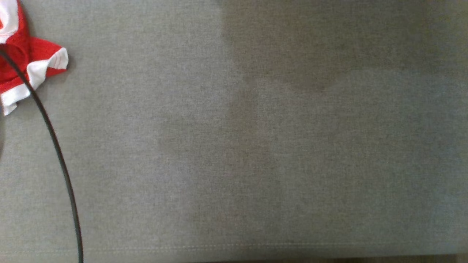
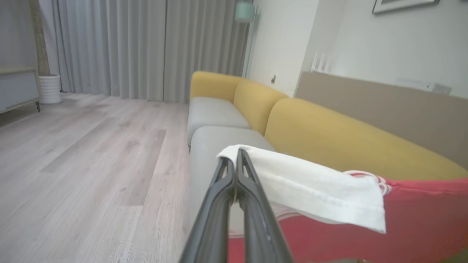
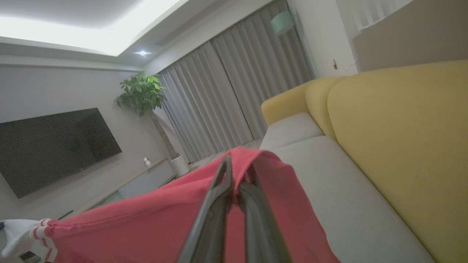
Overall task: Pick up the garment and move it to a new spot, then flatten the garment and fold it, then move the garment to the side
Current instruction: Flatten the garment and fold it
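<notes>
Your left gripper (image 2: 234, 160) had its fingers squeezed right together, and the white edge (image 2: 310, 186) of the garment (image 2: 420, 219) was nipped at the very tips. From that pinch the white part ran off to the right of the fingers and turned into the red body, which sagged below them. I'd say a hem grip like that made sense, since a hem gives you a straight line to lay down later.

Your right gripper (image 3: 236, 175) was shut too, this one on plain red cloth. The cloth tented up over its tips and dropped away on both sides. Way off to the lower left of those fingers it ended in a white striped cuff (image 3: 22, 237).

With two grips on two different parts, the cloth was strung between your arms rather than bunched up. To me that looked like the carry to the new spot, not the flattening yet.

Past both sets of fingertips was the grey sofa seat (image 3: 347, 204), with the yellow backrest (image 3: 402, 146) to the right of each gripper. So the cloth was hanging over the seat, or just above it; I couldn't tell if the low part was touching.

In the head view a red and white bit of it poked in at the top left corner, crossed by a dark cable (image 1: 55, 146).
</notes>
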Robot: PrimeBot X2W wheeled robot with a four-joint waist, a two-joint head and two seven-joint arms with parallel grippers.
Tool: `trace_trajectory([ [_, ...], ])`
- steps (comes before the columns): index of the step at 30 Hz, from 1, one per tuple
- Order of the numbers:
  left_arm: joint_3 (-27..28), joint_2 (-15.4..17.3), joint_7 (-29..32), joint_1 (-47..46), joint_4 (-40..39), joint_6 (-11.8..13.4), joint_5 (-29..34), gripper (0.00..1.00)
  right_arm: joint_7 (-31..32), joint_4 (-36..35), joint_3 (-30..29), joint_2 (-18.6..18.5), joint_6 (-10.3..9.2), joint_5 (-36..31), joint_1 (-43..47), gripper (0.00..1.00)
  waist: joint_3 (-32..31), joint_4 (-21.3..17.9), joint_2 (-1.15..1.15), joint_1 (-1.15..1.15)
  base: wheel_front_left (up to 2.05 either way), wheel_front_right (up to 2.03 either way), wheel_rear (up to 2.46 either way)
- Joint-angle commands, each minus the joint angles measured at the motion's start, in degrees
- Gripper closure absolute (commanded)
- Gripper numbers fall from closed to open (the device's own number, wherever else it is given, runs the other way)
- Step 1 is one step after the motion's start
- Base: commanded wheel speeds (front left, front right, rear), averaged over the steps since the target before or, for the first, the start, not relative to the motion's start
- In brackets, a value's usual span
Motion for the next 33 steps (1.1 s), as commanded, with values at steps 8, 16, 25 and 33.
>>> trace_trajectory([
  [8, -6.4, 3.6, 3.8, 12.1, 0.6, -0.8, -3.1, 1.0, 3.8, -4.8, 7.8, -1.7, -0.04, 7.0, 17.9, 1.0, -5.8, -0.1, 0.0, 0.0, 0.0, 0.0, 0.0],
  [16, -19.9, 11.4, 23.4, 36.6, -16.4, -0.8, -18.5, 1.0, 10.4, -12.6, 18.2, -6.4, -0.04, 14.9, 40.1, 1.0, -17.4, -1.0, 0.0, 0.0, 0.0, 0.0, 0.0],
  [25, -26.7, 28.1, 48.5, 61.5, -42.4, -0.3, -33.1, 1.0, 22.7, -19.1, 26.3, -13.5, -0.04, 20.0, 55.1, 1.0, -24.8, -1.8, 0.0, 0.0, 0.0, 0.0, 0.0],
  [33, -27.0, 40.3, 62.5, 78.3, -68.2, 8.6, -42.5, 1.0, 33.2, -24.9, 31.0, -20.7, -0.04, 22.4, 65.3, 1.0, -25.6, -2.0, 0.0, 0.0, 0.0, 0.0, 0.0],
])
